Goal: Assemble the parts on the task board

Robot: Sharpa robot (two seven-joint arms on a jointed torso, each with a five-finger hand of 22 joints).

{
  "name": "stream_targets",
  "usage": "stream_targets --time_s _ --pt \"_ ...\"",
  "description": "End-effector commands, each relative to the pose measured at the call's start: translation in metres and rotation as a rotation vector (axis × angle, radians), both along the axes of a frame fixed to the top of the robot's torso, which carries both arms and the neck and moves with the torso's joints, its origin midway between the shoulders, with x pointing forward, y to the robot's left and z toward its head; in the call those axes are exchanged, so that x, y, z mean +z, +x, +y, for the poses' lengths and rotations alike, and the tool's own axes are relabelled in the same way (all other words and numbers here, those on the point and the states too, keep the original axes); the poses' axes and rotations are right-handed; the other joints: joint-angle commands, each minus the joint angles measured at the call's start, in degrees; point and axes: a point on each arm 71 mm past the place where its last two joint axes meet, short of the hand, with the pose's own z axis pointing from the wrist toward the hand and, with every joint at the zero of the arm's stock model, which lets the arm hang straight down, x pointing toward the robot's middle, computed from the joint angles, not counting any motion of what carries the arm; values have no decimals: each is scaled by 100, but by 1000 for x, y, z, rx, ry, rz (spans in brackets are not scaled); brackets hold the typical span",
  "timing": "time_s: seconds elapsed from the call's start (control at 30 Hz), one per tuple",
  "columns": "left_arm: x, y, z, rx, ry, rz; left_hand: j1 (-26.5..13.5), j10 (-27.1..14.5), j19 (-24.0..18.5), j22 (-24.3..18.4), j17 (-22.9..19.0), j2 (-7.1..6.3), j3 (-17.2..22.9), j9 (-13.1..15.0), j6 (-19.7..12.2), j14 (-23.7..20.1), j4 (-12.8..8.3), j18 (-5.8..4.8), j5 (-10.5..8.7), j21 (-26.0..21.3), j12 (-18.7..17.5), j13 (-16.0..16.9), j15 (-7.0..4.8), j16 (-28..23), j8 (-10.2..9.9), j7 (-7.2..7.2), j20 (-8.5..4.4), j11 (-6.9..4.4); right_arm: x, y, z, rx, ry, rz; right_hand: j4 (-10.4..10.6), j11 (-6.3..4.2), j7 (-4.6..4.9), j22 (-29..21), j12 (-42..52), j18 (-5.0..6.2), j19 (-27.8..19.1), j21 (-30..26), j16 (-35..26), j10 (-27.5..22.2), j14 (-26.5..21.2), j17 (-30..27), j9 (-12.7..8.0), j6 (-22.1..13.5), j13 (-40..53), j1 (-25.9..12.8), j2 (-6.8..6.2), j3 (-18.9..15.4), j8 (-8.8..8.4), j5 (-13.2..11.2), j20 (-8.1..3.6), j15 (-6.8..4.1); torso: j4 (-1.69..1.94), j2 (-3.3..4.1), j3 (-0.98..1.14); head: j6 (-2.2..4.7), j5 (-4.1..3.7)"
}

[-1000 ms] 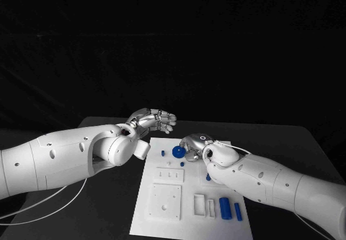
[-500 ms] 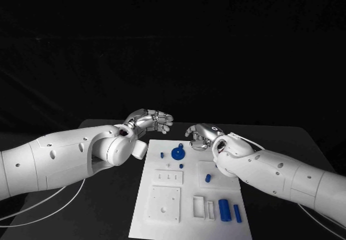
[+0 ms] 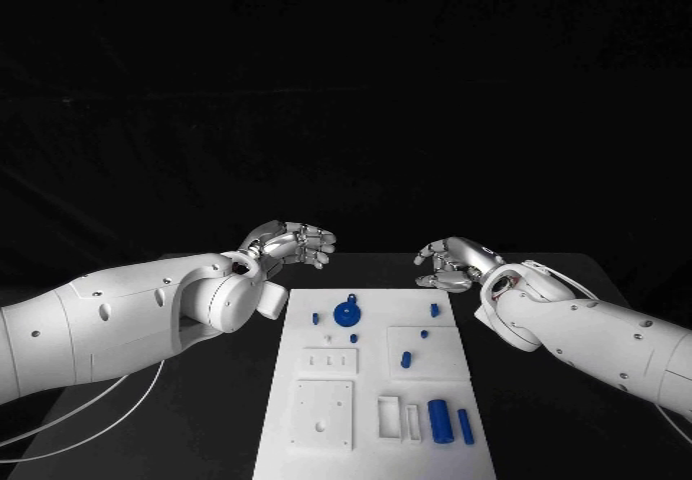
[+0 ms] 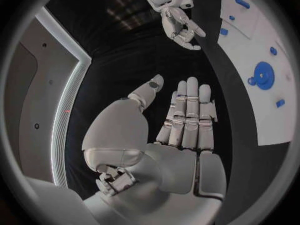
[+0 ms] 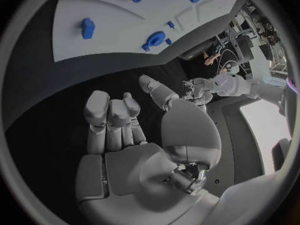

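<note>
The white task board (image 3: 372, 455) lies in the middle of the black table. A blue gear (image 3: 346, 314) sits on its far part, and the left wrist view also catches the gear (image 4: 265, 76). Small blue pegs (image 3: 405, 358) are scattered around it, and two blue cylinders (image 3: 440, 421) lie at the near right. My left hand (image 3: 293, 243) hovers beyond the board's far left corner; its fingers (image 4: 187, 115) are straight and hold nothing. My right hand (image 3: 451, 262) hovers beyond the far right corner, loosely curled, thumb apart, empty, as the right wrist view (image 5: 119, 130) confirms.
A white square block (image 3: 325, 410) and narrow white slots (image 3: 392, 415) occupy the board's near half. A white cable (image 3: 87, 410) loops on the table under my left arm. The table's back edge (image 3: 389, 255) runs just behind both hands.
My right hand has lifted off the blue gear and drawn back to the right, beyond the board's far corner. The gear stays on the board. The left hand has barely moved.
</note>
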Motion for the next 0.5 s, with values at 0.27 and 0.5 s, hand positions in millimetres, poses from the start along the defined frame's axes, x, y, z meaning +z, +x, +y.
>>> stream_targets --time_s 0.27,0.5 --pt "-7 -2 -2 -31 -15 -8 -57 35 -28 100 7 -7 28 10 21 28 -11 93 -20 24 -14 9 21 -31 -19 1 1 -9 -25 1 -37 57 -33 69 -4 5 149 102 -33 645 -89 3 -29 -59 -21 21 -20 228 -14 128 19 -344 -8 10 29 11 -132 -121 155 3 -183" --pt "-9 -2 2 -30 -15 -5 -72 29 -35 99 8 4 29 10 16 21 -7 92 -15 23 -19 8 24 -37 -22 3 3 -7 -52 -2 -44 63 -91 127 -9 -56 84 118 -54 645 -189 24 -35 -116 -54 46 -36 211 -37 683 -93 -582 -42 -473 17 -46 -136 -124 189 -46 -175"
